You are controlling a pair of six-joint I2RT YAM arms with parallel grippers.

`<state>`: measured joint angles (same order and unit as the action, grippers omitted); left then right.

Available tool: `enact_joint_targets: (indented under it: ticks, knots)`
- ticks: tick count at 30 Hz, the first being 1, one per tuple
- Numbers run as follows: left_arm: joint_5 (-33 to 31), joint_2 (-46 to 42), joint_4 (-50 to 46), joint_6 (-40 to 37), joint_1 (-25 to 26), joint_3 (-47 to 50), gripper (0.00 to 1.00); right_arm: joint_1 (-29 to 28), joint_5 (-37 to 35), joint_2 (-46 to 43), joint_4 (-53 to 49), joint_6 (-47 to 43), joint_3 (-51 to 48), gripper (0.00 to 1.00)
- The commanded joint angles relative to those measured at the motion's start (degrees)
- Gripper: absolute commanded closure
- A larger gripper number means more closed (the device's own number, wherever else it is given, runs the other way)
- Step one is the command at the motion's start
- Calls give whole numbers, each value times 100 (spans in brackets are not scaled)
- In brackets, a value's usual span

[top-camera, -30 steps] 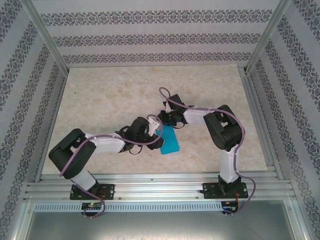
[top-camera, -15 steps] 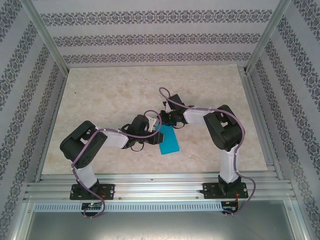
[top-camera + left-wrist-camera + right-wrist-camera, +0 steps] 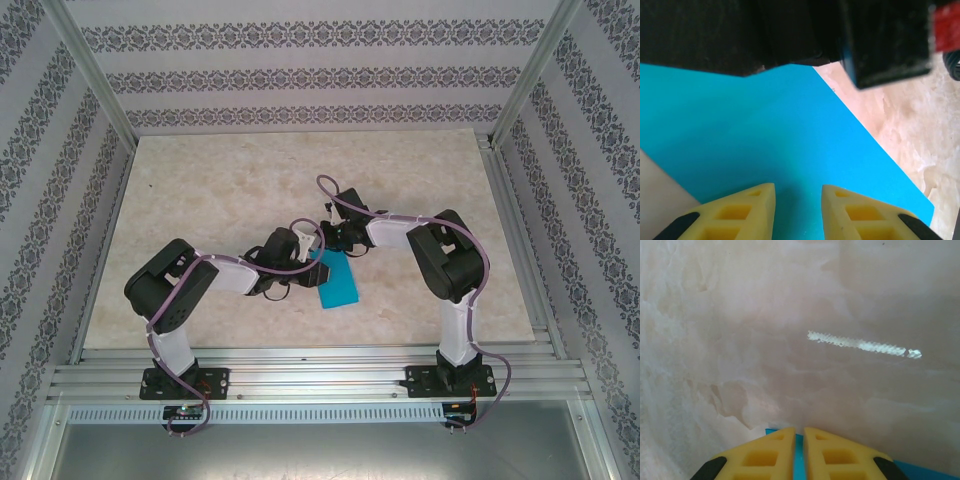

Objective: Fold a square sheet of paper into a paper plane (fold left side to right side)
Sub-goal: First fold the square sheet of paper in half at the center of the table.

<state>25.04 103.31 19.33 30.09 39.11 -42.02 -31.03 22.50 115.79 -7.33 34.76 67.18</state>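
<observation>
The square sheet of paper (image 3: 338, 283) is bright cyan-blue and lies flat on the marble table, just in front of both grippers. In the left wrist view the sheet (image 3: 790, 135) spreads under my left gripper (image 3: 798, 195). Its yellow fingers stand apart over the paper, with nothing between them. From above, the left gripper (image 3: 306, 243) is at the sheet's far left corner and the right gripper (image 3: 333, 238) at its far edge. My right gripper (image 3: 800, 432) has its fingers almost together, tips down on the sheet's edge (image 3: 799, 455), and cyan shows in the thin gap.
The beige marble tabletop (image 3: 220, 190) stretches behind and left of the arms. An aluminium rail (image 3: 320, 370) runs along the near edge, and patterned walls close in the sides and back. The right arm's black body (image 3: 885, 40) hangs close above the sheet in the left wrist view.
The left arm's elbow has swung right and inward, and its gripper has shifted slightly back at the sheet's corner. The sheet and the right arm have stayed in place.
</observation>
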Motion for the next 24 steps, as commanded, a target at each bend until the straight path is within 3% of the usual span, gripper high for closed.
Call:
enact_joint_targets:
  ticks: [1, 13, 24]
  knots:
    - [268, 85, -277, -86, -19, 101, 68, -18, -406, 295, -583, -88, -107, 86]
    - [646, 139, -202, 336, -20, 470, 68, -19, -405, 311, -594, -76, -126, 86]
    - [59, 94, -1572, -55, 334, 18, 68, -26, -484, 291, -715, -124, -81, 86]
